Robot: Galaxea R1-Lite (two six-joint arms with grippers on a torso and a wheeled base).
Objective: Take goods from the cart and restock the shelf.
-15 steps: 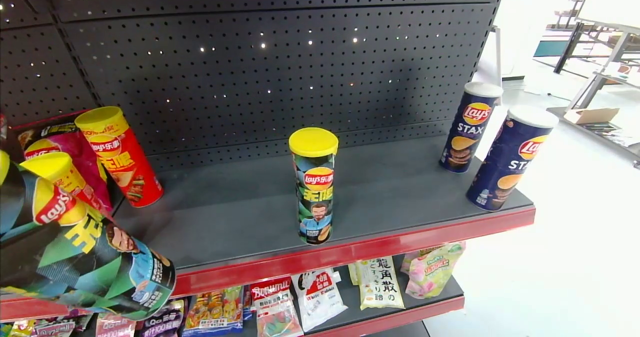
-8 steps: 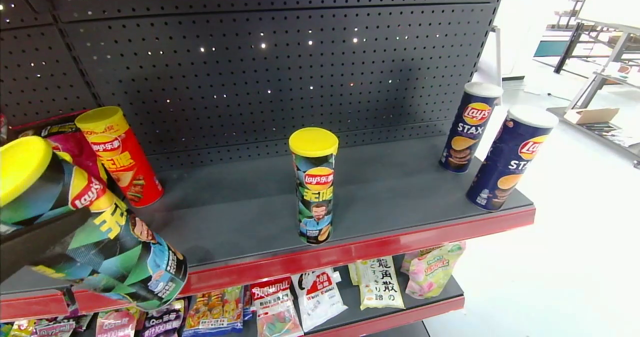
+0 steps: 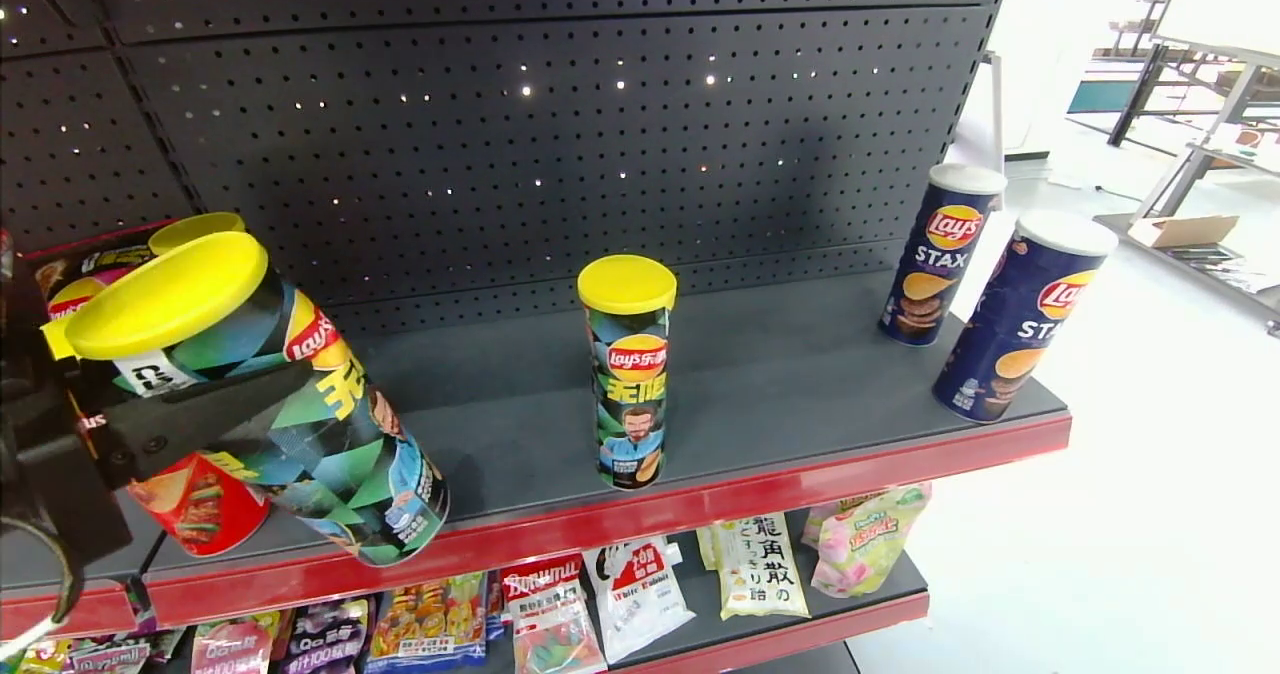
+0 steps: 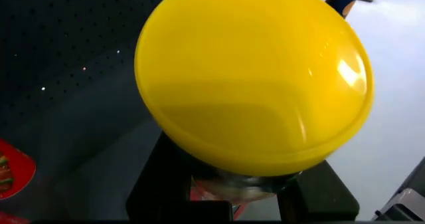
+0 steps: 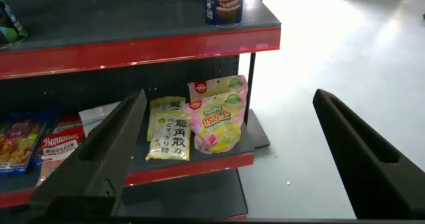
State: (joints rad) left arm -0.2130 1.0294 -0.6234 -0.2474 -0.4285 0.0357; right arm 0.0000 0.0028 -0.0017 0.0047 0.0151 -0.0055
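Left gripper [image 3: 215, 409] pinches the yellow-lidded green-and-black cardboard chip can [image 3: 340, 454] mid-body, tilted over the dark metal shelf [image 3: 800, 384], probably to stand it up; right gripper [image 5: 229, 117] fingers spread, empty.

Dark shelf [image 3: 780, 384] with green can [image 3: 628, 374], two blue cans [image 3: 1015, 324]

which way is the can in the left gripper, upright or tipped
Tipped: the green can leans, yellow lid toward the robot's left, base at the shelf front.
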